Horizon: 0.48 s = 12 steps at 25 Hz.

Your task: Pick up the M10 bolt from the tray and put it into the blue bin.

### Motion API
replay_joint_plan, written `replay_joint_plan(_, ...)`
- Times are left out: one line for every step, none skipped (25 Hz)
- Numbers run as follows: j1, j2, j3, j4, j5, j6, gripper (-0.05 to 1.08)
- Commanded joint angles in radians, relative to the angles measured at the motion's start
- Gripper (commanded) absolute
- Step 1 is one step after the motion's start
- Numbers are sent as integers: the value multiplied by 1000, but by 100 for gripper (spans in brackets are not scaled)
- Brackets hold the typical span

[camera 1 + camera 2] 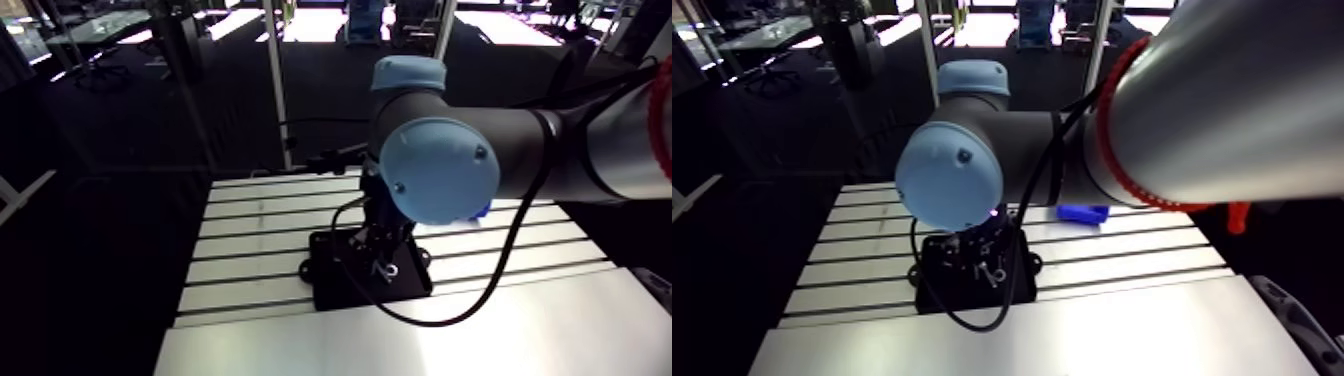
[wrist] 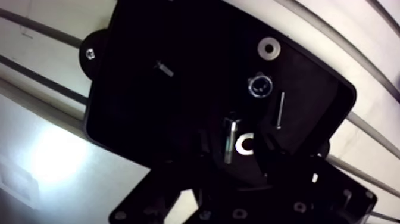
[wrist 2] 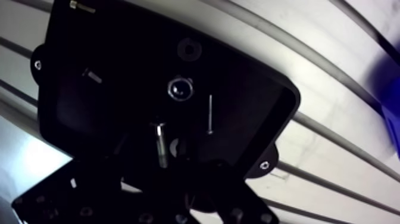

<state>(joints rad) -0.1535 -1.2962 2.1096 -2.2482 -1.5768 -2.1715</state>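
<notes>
Slotted aluminium bench [image 1: 260, 215] carries all the items; its grooves run across both views. A black tray [image 2: 137, 89] lies flat on the bench, directly under the wrist. The blue bin [image 1: 1082, 212] stands on the same bench, beyond the tray and clear of it, partly hidden behind the arm in the arm view.

Tray contents, as seen in the wrist view:
- M10 bolt [image 2: 230, 140]: lying flat on the tray floor at the end nearest the pincer, head pointing away from the wrist.
- Bright washer [image 2: 244, 144]: just beside the bolt's shank, partly covered by one dark finger.
- Second washer [image 2: 269, 47]: near the tray's far rim.
- Round socket-head part [image 2: 259, 85]: between the two washers, standing on end.
- Thin pin [image 2: 280, 110]: lying beside the round part.
- Small screw [image 2: 163, 68]: alone, well apart from the rest.

Pincer [image 2: 237, 146] status: low over the tray, fingers spread. The bolt and the bright washer lie in the gap between them. Neither finger presses on the bolt, and the bolt rests on the tray. Finger outlines are dark against the black tray and read only faintly.
</notes>
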Motion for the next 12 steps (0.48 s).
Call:
replay_joint_plan(2,2,2,0,1,0,55)
replay_joint_plan(2,2,2,0,1,0,55)
replay_joint_plan(2,4,2,0,1,0,56)
replay_joint_plan(2,4,2,0,1,0,56)
replay_joint_plan(2,4,2,0,-1,0,57)
replay_joint_plan(2,4,2,0,1,0,59)
replay_joint_plan(2,4,4,0,1,0,59)
replay_joint_plan(2,5,5,0,1,0,59)
replay_joint_plan(0,7,7,0,1,0,59)
replay_joint_plan(0,9,7,0,1,0,59)
replay_joint_plan(0,9,7,0,1,0,60)
replay_joint_plan(0,9,7,0,1,0,62)
